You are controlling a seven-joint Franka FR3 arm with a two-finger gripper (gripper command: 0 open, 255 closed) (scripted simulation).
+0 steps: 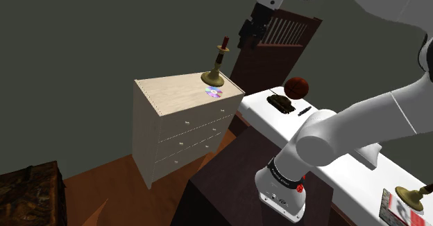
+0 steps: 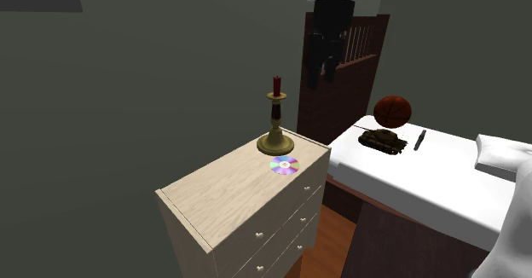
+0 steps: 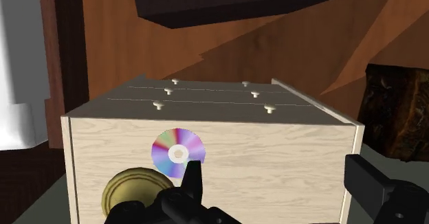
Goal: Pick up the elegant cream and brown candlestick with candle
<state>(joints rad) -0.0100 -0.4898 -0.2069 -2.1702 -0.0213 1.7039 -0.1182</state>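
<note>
The brass-coloured candlestick (image 1: 216, 65) with its dark red candle stands upright, long axis vertical, near a rear corner of the pale wood dresser (image 1: 173, 98), just behind a rainbow CD (image 1: 213, 91). The black gripper (image 1: 248, 34) hangs higher than the candle tip and off to one side. In the wrist view the candlestick's round base lies outside the gap. The fingers (image 3: 375, 188) stand apart, holding and touching nothing.

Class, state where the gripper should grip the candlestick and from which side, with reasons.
Probably the slim stem of the candlestick, from above: it stands upright on the dresser, its base wide, and the open gripper hangs higher.
</note>
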